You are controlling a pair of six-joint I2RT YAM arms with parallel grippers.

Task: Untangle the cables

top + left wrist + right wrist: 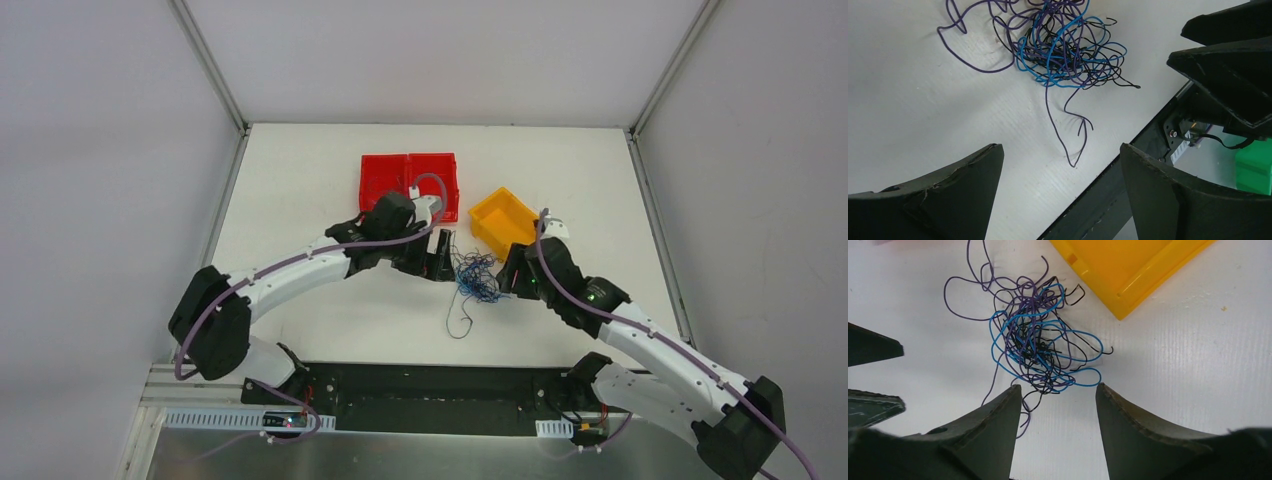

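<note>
Now | left fingers (960, 192) wide apart, empty | right fingers (990, 432) apart, empty, cables (1040, 340) edge between

So the cables (1063, 47) sit in one blue, purple and black knot near the middle of the white worktop (913, 115), with a single purple strand (1071, 165) trailing out toward the left pincer (1060, 150). That pincer's two dark fingers are spread wide with nothing between them, well short of the knot. The right pincer (1178, 45) pokes in from the right, just beside the tangle, and a green block (1254, 167) sits past the worktop's dark edge.
</note>
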